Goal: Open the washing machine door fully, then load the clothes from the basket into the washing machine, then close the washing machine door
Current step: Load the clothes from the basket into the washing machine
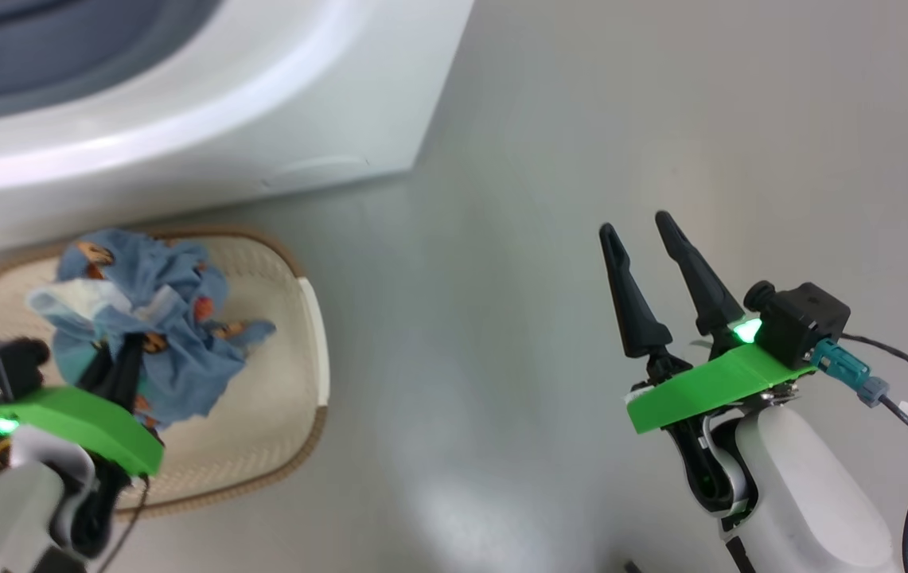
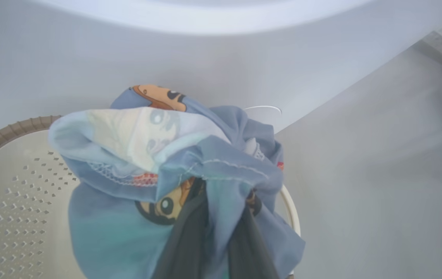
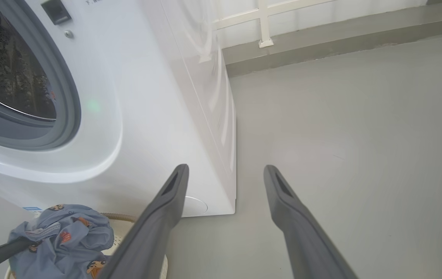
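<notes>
- The washing machine (image 1: pixel 183 119), white and boxy, fills ten to twelve o'clock of the head view. In the right wrist view its grey gasket (image 3: pixel 67 100) rings the dark drum (image 3: pixel 7 73) at ten o'clock.
- The grey floor (image 1: pixel 581 119) spreads from one to six o'clock.
- The basket (image 1: pixel 278 382) sits on the floor at eight o'clock, just in front of the machine.
- The clothes (image 1: pixel 175 318) are bunched over the basket; whether they touch its bottom cannot be told.
- The left gripper (image 1: pixel 126 354), at eight o'clock, is clenched on the clothes, fingertips buried in fabric.
- The right gripper (image 1: pixel 636 224), at four o'clock, hangs over bare floor, fingers spread, holding nothing.
</notes>
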### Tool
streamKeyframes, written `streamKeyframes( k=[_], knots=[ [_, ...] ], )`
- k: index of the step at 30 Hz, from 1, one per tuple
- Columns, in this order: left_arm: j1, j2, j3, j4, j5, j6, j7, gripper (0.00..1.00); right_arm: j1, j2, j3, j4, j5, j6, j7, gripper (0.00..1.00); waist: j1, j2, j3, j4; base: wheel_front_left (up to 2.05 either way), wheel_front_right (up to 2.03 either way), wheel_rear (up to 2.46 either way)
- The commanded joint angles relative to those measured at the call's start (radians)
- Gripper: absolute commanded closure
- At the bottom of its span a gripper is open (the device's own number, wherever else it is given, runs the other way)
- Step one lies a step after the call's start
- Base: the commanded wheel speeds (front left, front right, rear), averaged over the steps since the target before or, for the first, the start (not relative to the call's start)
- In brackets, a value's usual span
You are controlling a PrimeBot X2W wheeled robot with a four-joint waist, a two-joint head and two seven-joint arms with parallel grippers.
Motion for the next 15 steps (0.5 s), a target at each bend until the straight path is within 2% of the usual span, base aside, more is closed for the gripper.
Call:
streamKeyframes(
  k=[1,10,15],
  knots=[
    [0.055,0.020,0.070,-0.051,0.033,0.001,-0.013,1.00,0.031,-0.006,0.009,-0.001,-0.012,0.008,-0.008,0.00,0.0000,0.0000,-0.126,0.055,0.00,0.00,0.00],
    [0.196,-0.047,0.244,-0.214,0.159,0.001,-0.013,1.00,0.071,-0.006,-0.009,0.063,-0.028,0.008,-0.008,0.00,0.0000,0.0000,-0.279,0.092,0.00,0.00,0.00],
    [0.253,-0.072,0.310,-0.297,0.217,0.001,-0.013,1.00,0.089,-0.006,-0.016,0.086,-0.032,0.008,-0.008,0.00,0.0000,0.0000,-0.332,0.107,0.00,0.00,0.00]
  ],
)
